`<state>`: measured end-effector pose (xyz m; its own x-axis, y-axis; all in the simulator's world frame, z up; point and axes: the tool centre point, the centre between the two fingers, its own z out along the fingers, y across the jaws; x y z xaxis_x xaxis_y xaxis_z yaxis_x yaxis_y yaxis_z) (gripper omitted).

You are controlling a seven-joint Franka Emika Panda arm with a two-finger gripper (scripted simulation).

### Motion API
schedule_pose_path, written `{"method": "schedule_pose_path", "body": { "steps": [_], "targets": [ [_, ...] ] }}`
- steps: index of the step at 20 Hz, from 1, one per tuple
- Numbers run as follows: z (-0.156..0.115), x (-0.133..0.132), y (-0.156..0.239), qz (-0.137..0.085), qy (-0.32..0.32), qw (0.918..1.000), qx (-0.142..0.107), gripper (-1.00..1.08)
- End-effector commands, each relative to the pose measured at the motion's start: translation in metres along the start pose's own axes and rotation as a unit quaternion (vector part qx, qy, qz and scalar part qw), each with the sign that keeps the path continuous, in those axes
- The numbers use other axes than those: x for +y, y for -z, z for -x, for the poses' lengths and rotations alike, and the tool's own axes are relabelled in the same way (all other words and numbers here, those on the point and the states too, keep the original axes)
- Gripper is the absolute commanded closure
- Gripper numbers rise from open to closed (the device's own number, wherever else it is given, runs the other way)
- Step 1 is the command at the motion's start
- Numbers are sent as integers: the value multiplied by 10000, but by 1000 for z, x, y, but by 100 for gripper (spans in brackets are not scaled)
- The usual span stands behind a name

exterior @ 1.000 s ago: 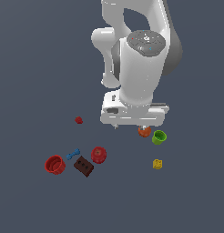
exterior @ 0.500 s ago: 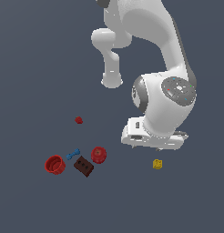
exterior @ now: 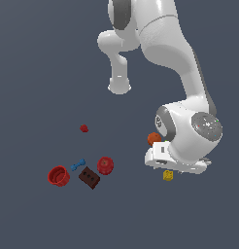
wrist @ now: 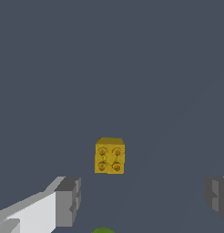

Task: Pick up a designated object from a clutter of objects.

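The small yellow studded block [exterior: 167,175] lies on the grey floor, just under the front edge of the arm's white hand [exterior: 177,163]. In the wrist view the yellow block [wrist: 109,155] sits studs up, ahead of my gripper [wrist: 143,198] and apart from it. The gripper is open and empty, its two grey fingertips [wrist: 68,200] spread wide. The fingers are hidden in the exterior view. A sliver of the green cup [wrist: 102,230] shows at the wrist view's edge; in the exterior view the arm hides it.
The orange ball [exterior: 154,139] lies close behind the hand. Toward the exterior view's left lie the red ball [exterior: 105,165], brown brick [exterior: 89,177], blue dumbbell piece [exterior: 78,165], red cup [exterior: 58,176] and tiny red piece [exterior: 84,128].
The arm has swung toward the exterior view's right and come down over the yellow block. The hand now covers the green cup. The objects have not moved.
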<state>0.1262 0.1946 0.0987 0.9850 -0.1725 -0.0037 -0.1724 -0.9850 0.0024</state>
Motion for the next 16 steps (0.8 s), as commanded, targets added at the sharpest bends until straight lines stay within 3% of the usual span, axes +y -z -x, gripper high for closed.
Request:
{"method": "schedule_pose_path", "body": {
  "steps": [1, 16],
  "targets": [
    [-1, -10, -11, -6, -49, 10000, 13, -92],
    [1, -22, -40, -10, -96, 10000, 14, -92]
  ]
}}
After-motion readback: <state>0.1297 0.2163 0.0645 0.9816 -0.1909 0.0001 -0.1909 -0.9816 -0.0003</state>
